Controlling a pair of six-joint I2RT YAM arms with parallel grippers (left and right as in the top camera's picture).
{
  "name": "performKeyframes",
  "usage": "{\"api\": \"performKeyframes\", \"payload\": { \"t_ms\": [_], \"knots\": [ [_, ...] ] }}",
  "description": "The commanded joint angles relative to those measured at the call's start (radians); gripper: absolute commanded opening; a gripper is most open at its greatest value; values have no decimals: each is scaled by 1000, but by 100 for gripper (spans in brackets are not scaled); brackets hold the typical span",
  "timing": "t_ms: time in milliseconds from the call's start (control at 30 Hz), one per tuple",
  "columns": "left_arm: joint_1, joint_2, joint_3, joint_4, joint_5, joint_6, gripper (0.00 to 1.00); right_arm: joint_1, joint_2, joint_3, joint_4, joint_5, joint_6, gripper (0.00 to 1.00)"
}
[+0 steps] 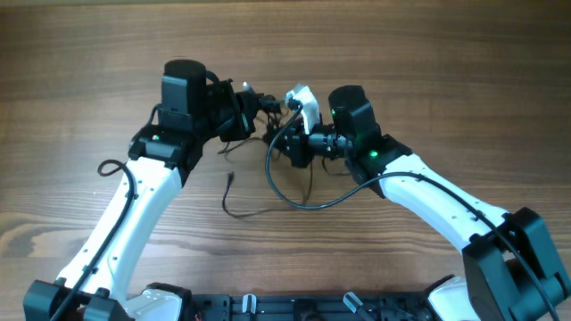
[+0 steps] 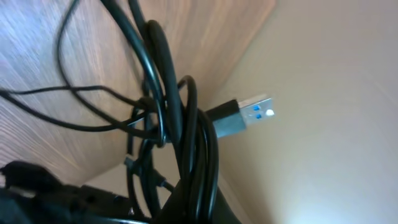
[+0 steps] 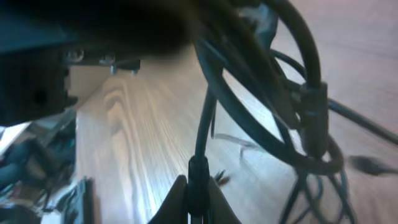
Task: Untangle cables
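Wood-grain brown tabletop [image 1: 384,53] fills my overhead feed. No box, tray or bin anywhere on it, so nothing is contained in anything.

Two white-and-black arms come in from 6 o'clock, left arm [image 1: 134,205] and right arm [image 1: 437,201], meeting just past table centre toward 12.

Between them sit the thin black cables [image 1: 263,107], one knotted clump held up off the wood, roughly 12 o'clock of centre. A black loop [image 1: 299,203] sagging toward 6 o'clock is the right arm's own camera cable. A thinner cord tail [image 1: 228,183] trails off at the clump's 7 o'clock, with a small plug at its tip.

Left gripper [image 1: 234,109]: closed tight. The bundle runs straight up out of it in the left wrist feed, so I read it as holding the clump from the 9 o'clock side.

Right gripper [image 3: 198,200]: jaws pinched together on a single strand, taken from the clump's 3 o'clock side.

A silver USB plug with blue insert [image 2: 249,115] pokes out of the bundle toward 3 o'clock in the left wrist feed, gripped by nothing.

Progress, my judgement: early. Both sides are gripped, nothing is separated, and several strands cross and wrap one another. Left to do: draw the clump apart, work the plug ends free, lay each cord out alone.
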Motion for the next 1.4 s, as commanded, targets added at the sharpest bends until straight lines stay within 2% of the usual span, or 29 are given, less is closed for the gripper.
{"api": "performKeyframes", "payload": {
  "t_ms": [0,33,133,167,200,233,300,333,400,500,567,633,733,800,900,1067,1133,1200,1233,1267,1333,1367],
  "knots": [
    [14,-19,39,80,-97,-158,4,21,24,-45,-122,-127,-74,6],
    [14,-19,39,80,-96,-158,4,21,24,-45,-120,-127,-74,19],
    [14,-19,39,80,-97,-158,4,21,20,-45,-106,-92,-72,21],
    [14,-19,39,81,-97,-158,4,21,18,-45,-111,-43,-72,27],
    [14,-19,39,81,-97,-158,4,19,16,-45,-125,26,-68,48],
    [14,-19,39,84,-97,-158,4,16,14,-45,-142,105,-65,53],
    [14,-20,39,87,-97,-158,4,3,7,-45,-168,204,-50,78],
    [14,-20,39,87,-97,-158,4,-7,1,-45,-161,191,-38,85],
    [14,-20,39,87,-96,-158,4,-16,-14,-45,-119,122,-48,88],
    [14,-20,39,87,-78,-158,4,-16,-20,-45,16,11,-119,87],
    [14,-20,39,87,-61,-158,4,-15,-13,-45,102,14,-121,79],
    [14,-20,39,87,-34,-158,4,-15,-9,-45,138,117,-121,83],
    [14,-20,39,86,14,-158,4,-16,-7,-45,183,374,-122,90],
    [14,-20,39,87,40,-158,4,-16,-6,-45,244,393,-165,91],
    [14,-20,39,87,84,-158,4,-17,-5,-45,286,402,-257,85],
    [14,-20,39,86,155,-158,4,-20,34,-45,298,513,-318,85],
    [14,-20,39,86,177,-158,4,-20,42,-45,313,512,-328,81],
    [14,-20,39,86,200,-158,4,-20,45,-45,330,485,-328,67],
    [14,-20,39,87,200,-158,4,-20,45,-45,332,453,-327,56],
    [14,-20,39,87,199,-158,4,-20,45,-45,329,401,-319,34],
    [17,-20,39,87,187,-158,4,-20,45,-45,312,280,-241,4],
    [23,-20,39,88,178,-158,4,-20,45,-45,297,210,-200,4]
  ]
}}
